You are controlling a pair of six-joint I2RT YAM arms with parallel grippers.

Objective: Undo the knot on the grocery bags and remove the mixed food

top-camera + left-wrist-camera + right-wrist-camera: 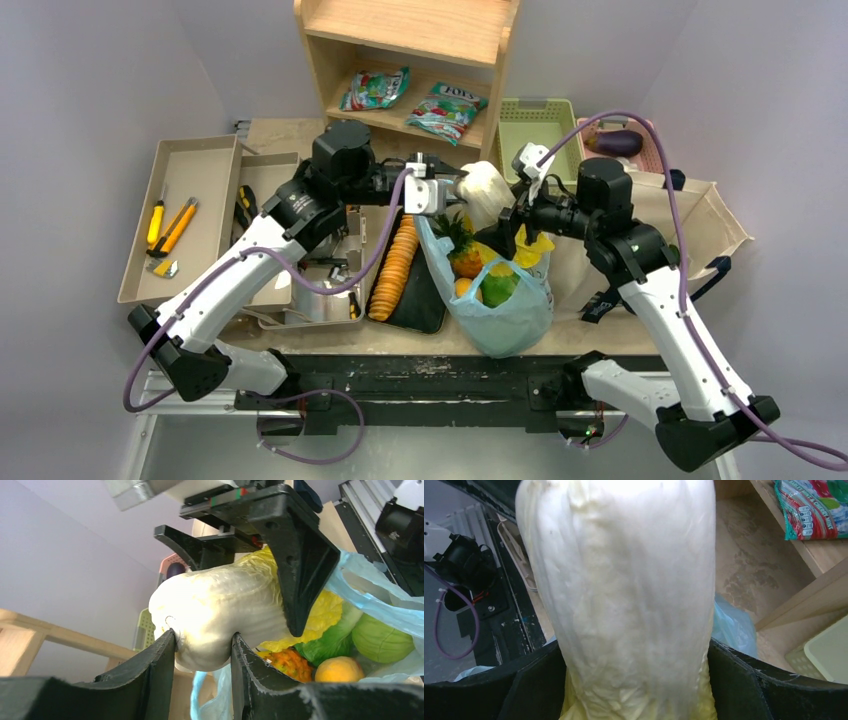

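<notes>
- Right now your left pincer (202, 642) is pinching the white stem end of the pale cabbage (487, 188). One black finger presses into each side of it.
- Your right pincer (636, 652) is clamped on the same cabbage farther along, toward its yellow leafy end. In the right wrist view the cabbage fills the whole gap between the two fingers.
- You have the cabbage held in the air between both pincers, above the far rim of the blue bag (505, 318) and in front of the wooden shelf (410, 60).
- Its leafy end points down toward the bag's mouth. You cannot tell whether the leaf tips touch anything inside.
- You will find the blue bag at the near edge of the table (330, 338), between your two arms, with its mouth open and no knot showing.
- Inside the bag you can see a pineapple (462, 250), an orange (466, 288), a green cabbage (500, 287) and some yellow produce (530, 247), all packed close together.
- To the right of the bag, partly behind your right arm, the canvas tote (705, 225) lies with its mouth gaping. A navy strap (603, 300) trails toward the table's near edge.
- Just left of the bag a row of crackers (392, 262) lies on a black tray (428, 295).
- Two snack packets (375, 90) lie on the shelf, and a green basket (537, 125) stands just right of it.
</notes>
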